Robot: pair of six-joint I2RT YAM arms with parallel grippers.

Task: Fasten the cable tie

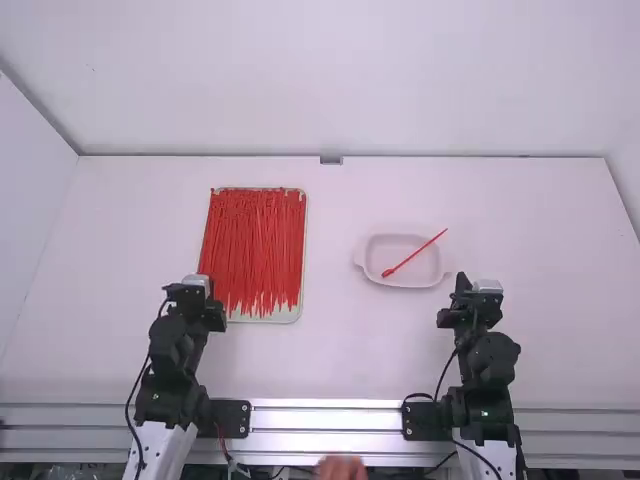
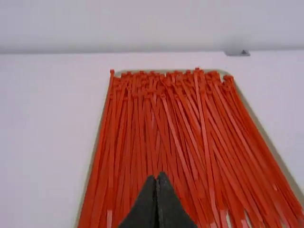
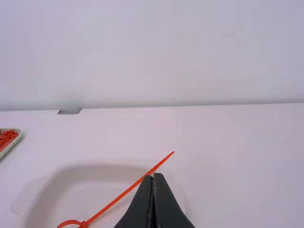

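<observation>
Hovering at the near left corner of a flat beige rectangular tray, my left gripper has its two black fingers pressed together with nothing between them. The tray lies on the white bench, left of the middle. It carries a thick layer of loose red plastic cable ties, laid lengthwise away from me and covering nearly all of it. Seen from the left wrist, the ties fan out beyond the fingertips toward the tray's far edge. At the bench's far edge, near the middle, sits a small grey fitting. Right of the middle, well apart from the tray, stands a shallow white rectangular dish with small side handles. One red cable tie lies slantwise in it, with a small closed loop at its near left end on the dish floor and its thin tail rising over the far right rim. My right gripper is just on the near side of the dish's right corner, fingers likewise closed and holding nothing. Its tips point across the dish, and in the right wrist view the tie's tail passes just beyond them.
</observation>
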